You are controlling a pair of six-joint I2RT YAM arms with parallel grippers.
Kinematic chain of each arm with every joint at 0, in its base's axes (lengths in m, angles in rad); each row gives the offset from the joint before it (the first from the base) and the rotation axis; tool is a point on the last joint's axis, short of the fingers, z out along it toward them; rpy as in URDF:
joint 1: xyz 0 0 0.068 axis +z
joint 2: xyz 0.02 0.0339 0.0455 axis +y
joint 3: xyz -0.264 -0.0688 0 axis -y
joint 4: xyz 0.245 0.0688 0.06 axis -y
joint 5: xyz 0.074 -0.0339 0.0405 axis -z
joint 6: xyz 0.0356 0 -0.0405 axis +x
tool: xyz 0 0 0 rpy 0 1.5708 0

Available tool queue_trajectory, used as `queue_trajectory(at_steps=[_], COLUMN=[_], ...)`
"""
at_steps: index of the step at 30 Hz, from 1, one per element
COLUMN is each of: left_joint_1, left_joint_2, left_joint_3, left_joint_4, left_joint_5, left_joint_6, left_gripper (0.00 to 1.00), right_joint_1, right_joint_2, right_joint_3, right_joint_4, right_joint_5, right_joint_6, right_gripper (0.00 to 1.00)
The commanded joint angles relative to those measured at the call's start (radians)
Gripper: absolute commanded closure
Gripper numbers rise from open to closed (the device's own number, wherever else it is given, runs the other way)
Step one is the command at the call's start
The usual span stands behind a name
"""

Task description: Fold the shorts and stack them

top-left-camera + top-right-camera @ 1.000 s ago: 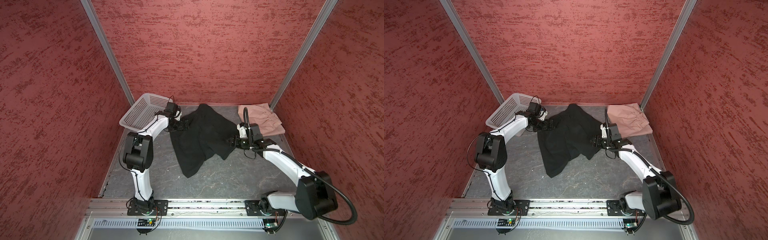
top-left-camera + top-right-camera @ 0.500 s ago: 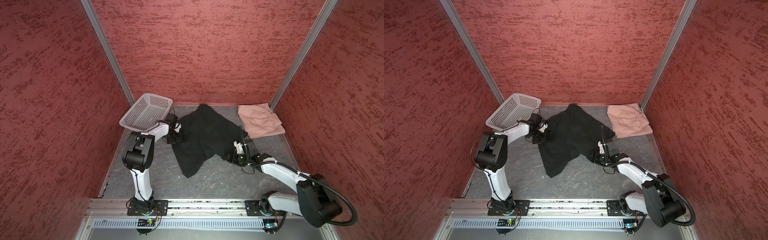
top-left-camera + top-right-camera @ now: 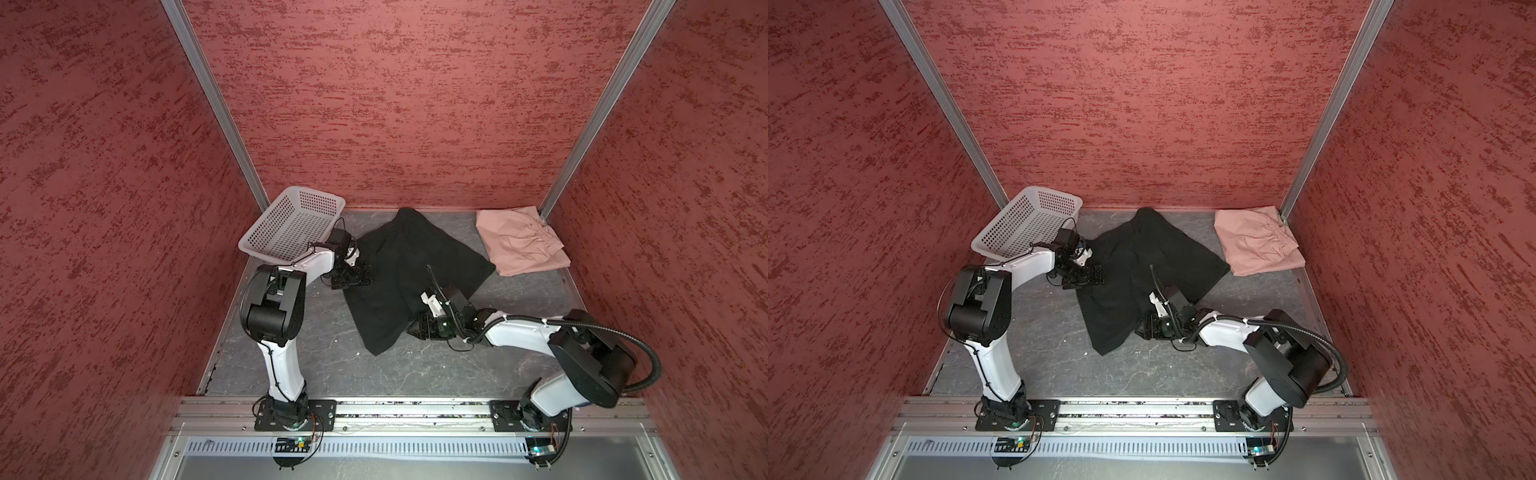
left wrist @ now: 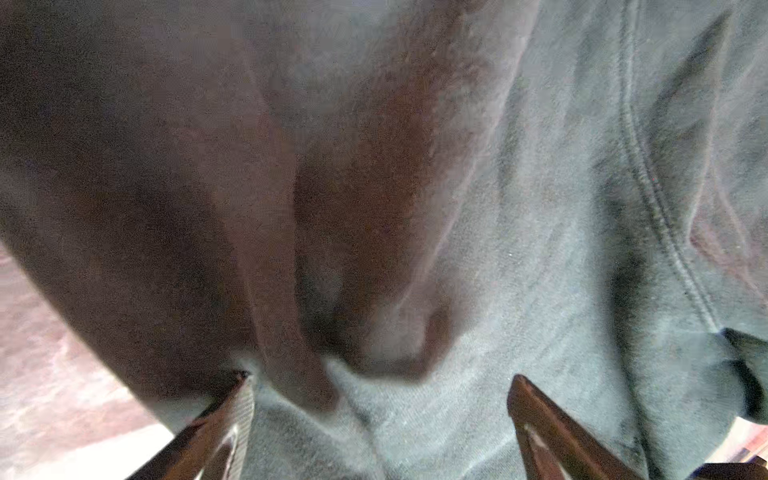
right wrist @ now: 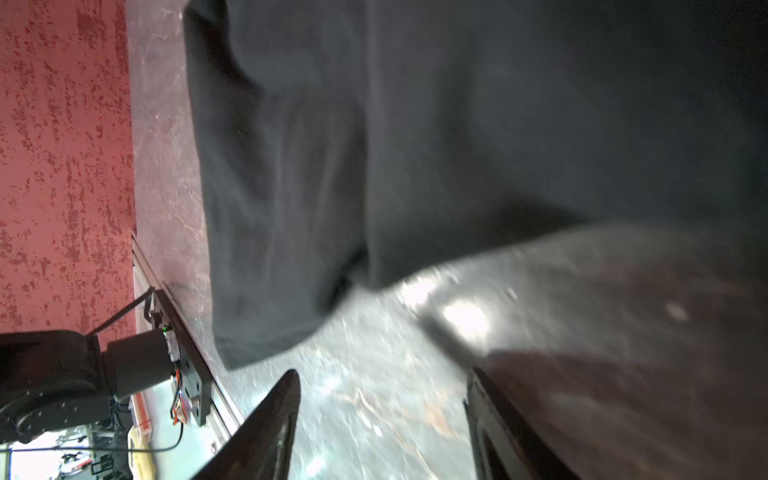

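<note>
While black shorts (image 3: 409,274) lie on the bench (image 3: 415,374), you see left gripper (image 3: 362,277) and right gripper (image 3: 413,330) parted, empty.

In my left wrist view the black shorts (image 4: 457,208) are running past the frame edges, and the lower edge is cutting off the fingers of my left claw (image 4: 380,376). In my right wrist view the counter (image 5: 540,291) is blurring. In both top views my right claw (image 3: 413,330) is merging with the dark cloth, so I am not resolving contact.

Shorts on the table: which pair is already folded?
The dusty pink cloth shorts, a compact rectangle in the far right corner; the plain black cloth shorts lie spread out, legs apart.
</note>
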Motion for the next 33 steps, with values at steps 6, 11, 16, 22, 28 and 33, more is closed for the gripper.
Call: queue_trajectory(at_steps=[6,11,16,22,28,33], left_joint_1=[0.013,0.01,0.006,0.004,0.007,0.013], left_joint_2=[-0.042,-0.045,-0.058,-0.074,-0.079,-0.067], left_joint_3=[-0.065,-0.087,-0.105,-0.1,-0.079,-0.065], left_joint_4=[0.025,0.034,0.032,-0.015,-0.042,-0.044], left_joint_5=[0.017,0.029,0.026,0.004,-0.008,0.008], left_joint_6=[-0.015,-0.025,-0.02,0.005,0.024,0.031], left_gripper=[0.05,0.05,0.05,0.05,0.05,0.05], right_joint_1=[0.005,0.004,0.01,0.012,0.012,0.012], right_joint_2=[0.045,0.115,0.201,0.137,0.127,0.104], right_joint_3=[0.079,0.147,0.328,0.448,0.605,0.643], right_joint_4=[0.021,-0.019,-0.283,-0.65,-1.085,-1.109], right_joint_5=[0.176,0.227,0.209,0.168,0.133,0.073], right_joint_6=[0.102,0.119,0.028,-0.023,-0.07,-0.09], right_gripper=[0.36,0.49,0.81,1.0,1.0,0.46])
